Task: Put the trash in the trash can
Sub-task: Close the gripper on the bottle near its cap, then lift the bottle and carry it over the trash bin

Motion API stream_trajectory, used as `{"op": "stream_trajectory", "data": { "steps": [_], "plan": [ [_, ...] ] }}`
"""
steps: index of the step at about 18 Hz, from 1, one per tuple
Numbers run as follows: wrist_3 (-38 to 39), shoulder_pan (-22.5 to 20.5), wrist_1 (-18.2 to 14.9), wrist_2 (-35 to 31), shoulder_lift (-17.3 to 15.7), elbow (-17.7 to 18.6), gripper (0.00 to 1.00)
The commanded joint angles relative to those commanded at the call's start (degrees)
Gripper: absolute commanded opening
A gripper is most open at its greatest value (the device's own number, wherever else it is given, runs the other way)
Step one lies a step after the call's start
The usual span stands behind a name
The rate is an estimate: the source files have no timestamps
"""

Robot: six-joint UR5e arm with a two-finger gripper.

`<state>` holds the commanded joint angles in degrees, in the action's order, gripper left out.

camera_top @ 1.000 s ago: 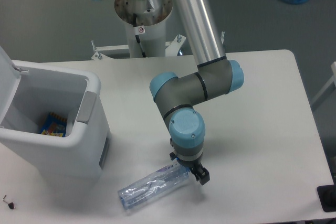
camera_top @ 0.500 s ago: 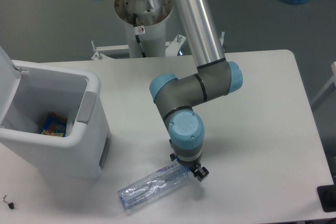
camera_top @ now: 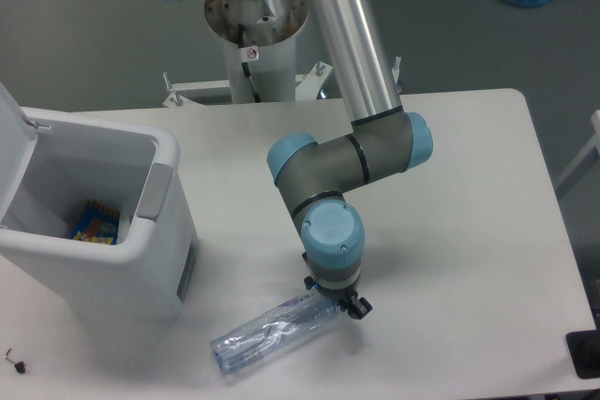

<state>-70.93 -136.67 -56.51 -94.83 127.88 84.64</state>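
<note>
Gripper (camera_top: 336, 305) down low at the near end of the arm, mostly hidden under the blue wrist cap; only a dark finger tip showing at the right. Cannot tell from here whether clenched or released. Compared with a second ago: shifted slightly leftward and lower, the dark finger less exposed, now tucked in over the upper-right end of the bottle (camera_top: 274, 333). Compared with half a second ago: hardly any change, so apparently settled in place. Meaning for the task, as a judgement: approach done, grasp on the bottle about to be made or being made; nothing lifted yet.

Bottle lying flat on the table (camera_top: 469, 194), its upper-right end right under the fingers, apparently touching, the rest stretching away down and to the left of the tool. No shift in the bottle across the three views.

Further left of the tool, well apart: trash can (camera_top: 155, 241), lid up, mouth open, a colourful wrapper (camera_top: 94, 223) on its floor. No paper wad in view. Small dark bit (camera_top: 13, 360) at the far left table edge.
</note>
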Motion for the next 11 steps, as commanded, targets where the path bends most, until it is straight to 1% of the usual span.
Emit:
{"op": "stream_trajectory", "data": {
  "steps": [1, 4, 8, 9, 10, 11],
  "plan": [
    [0.00, 0.00, 0.00, 0.00, -0.09, 0.00, 0.36],
    [0.09, 0.00, 0.00, 0.00, 0.00, 0.09, 0.34],
    [-0.09, -0.26, 0.00, 0.70, -0.70, 0.00, 0.32],
    [-0.09, -0.44, -0.09, 0.70, -0.88, 0.00, 0.27],
    [-0.17, -0.53, -0.09, 0.70, -1.14, 0.00, 0.24],
    [-0.18, -0.61, -0.09, 0.62, -1.23, 0.09, 0.24]
  ]
}}
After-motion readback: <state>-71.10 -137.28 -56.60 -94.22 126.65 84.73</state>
